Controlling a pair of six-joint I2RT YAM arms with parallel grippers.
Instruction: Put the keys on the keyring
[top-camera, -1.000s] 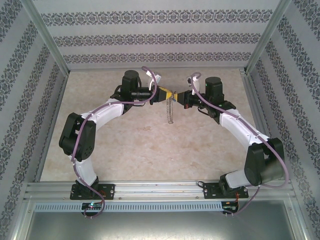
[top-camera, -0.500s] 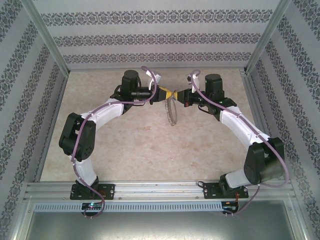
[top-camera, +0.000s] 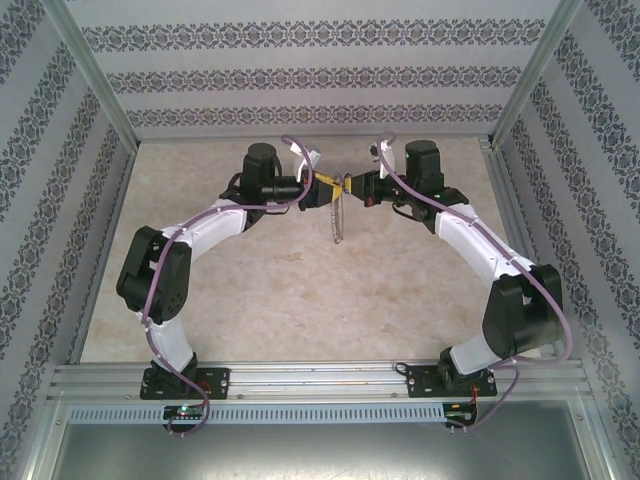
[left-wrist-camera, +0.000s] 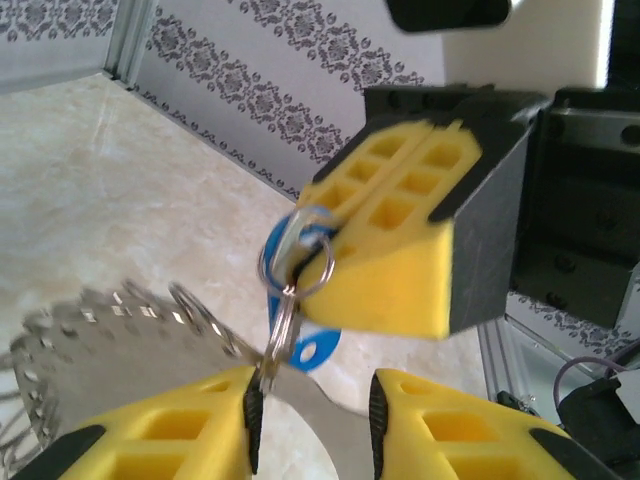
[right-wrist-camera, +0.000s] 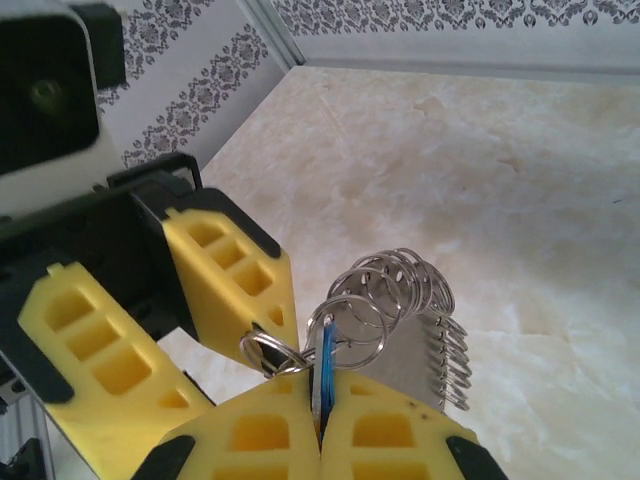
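Blue key (right-wrist-camera: 325, 352) pinched in right claw (right-wrist-camera: 320, 388) (jaws closed), keyring (right-wrist-camera: 400, 285) dangling beside

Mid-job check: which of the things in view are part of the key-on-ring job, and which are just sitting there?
Part of the job: blue-headed key, pinched in the right hand; beaded keyring, hanging where the hands meet; left hand, close to the ring loops.
Just there: table; patterned walls; metal frame rail.

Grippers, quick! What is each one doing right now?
Left gripper: open, fingers apart.
Right gripper: shut on the blue key.
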